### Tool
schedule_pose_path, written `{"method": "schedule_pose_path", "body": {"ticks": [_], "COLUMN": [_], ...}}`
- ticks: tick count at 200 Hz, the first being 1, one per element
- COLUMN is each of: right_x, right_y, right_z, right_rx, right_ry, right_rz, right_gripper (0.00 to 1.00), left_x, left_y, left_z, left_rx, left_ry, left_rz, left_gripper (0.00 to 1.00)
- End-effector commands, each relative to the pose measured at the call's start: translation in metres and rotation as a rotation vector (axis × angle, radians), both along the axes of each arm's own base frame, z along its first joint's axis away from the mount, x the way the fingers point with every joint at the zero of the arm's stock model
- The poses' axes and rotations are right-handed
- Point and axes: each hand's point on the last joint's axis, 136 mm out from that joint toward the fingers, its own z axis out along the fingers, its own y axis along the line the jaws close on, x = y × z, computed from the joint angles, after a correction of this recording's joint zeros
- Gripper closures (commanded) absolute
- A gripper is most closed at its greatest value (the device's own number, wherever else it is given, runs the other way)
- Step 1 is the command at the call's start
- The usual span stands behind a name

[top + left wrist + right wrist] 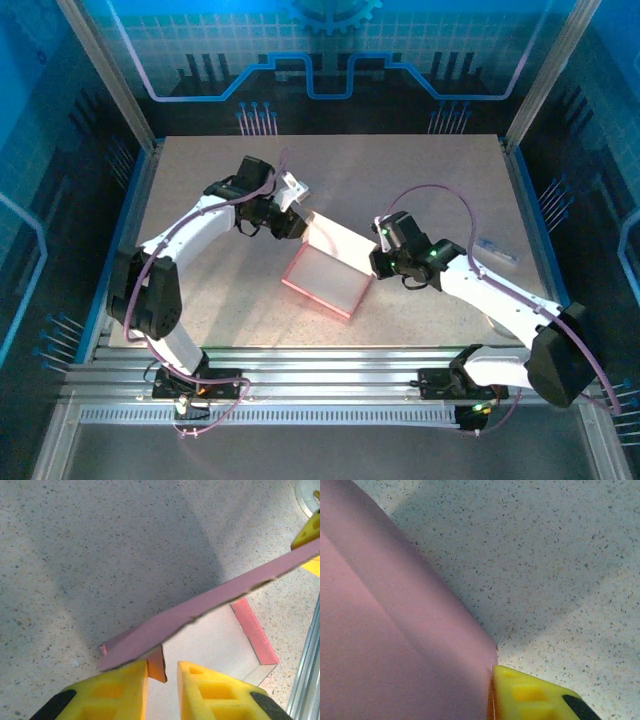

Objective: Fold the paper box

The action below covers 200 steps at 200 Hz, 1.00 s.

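While both arms reach in over the speckled table (200, 180), the paper box (322, 280) lies at its middle, between them, turned askew to the table's edges. Its whitish inner face is up, with a pink rim showing along the near side. One long pink panel (200, 612) stands tilted up off the base, and its length runs from far left to near right, straight from one gripper to the other.

The left gripper (298, 226) is at the far-left corner. Seen from its wrist, the yellow fingers (122, 690) stand a narrow gap apart with a small orange-pink flap (156, 664) in that gap, against one finger. I cannot tell whether they pinch it. The right gripper (377, 262) is clenched on the paper box at the panel's other end, with a yellow fingertip touching the card on each side.

Off to the right, well apart from the box, a small pale strip (497, 250) lies on the table beside the right arm. Purple cables (450, 195) loop off both arms. Ribbed metal rails (330, 365) run along the near edge where the bases are bolted. The back wall (330, 60) carries blue printed lines and a gear shape.
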Motion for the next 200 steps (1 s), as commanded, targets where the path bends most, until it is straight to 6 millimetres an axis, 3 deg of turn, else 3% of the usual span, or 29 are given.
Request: {"method": "schedule_pose_path", "body": {"ticks": [1, 22, 42, 60, 101, 156, 200], "right_x": [0.009, 0.011, 0.010, 0.008, 0.003, 0.000, -0.008], "right_y": [0.007, 0.010, 0.014, 0.013, 0.006, -0.005, -0.005], "right_z": [0.014, 0.019, 0.023, 0.024, 0.024, 0.019, 0.015], "right_rx": [0.004, -0.005, -0.007, -0.007, 0.011, 0.022, 0.040], "right_ry": [-0.034, -0.049, -0.044, -0.037, -0.022, 0.008, 0.032], "right_rz": [0.052, 0.089, 0.126, 0.137, 0.122, 0.089, 0.097], "right_gripper": [0.82, 0.80, 0.76, 0.71, 0.65, 0.56, 0.58], "left_x": [-0.019, -0.022, -0.020, -0.018, -0.010, -0.008, -0.006], "left_y": [-0.003, -0.001, 0.007, 0.013, 0.024, 0.020, 0.015], "left_z": [0.003, 0.000, -0.008, -0.011, -0.003, 0.008, 0.006], "left_rx": [-0.002, 0.003, 0.034, 0.049, 0.042, 0.012, 0.006], "left_ry": [0.027, 0.043, 0.045, 0.040, 0.023, -0.017, -0.002], "left_rz": [-0.019, -0.001, 0.046, 0.089, 0.155, 0.112, 0.070], "left_gripper": [0.77, 0.76, 0.66, 0.63, 0.48, 0.34, 0.33]}}
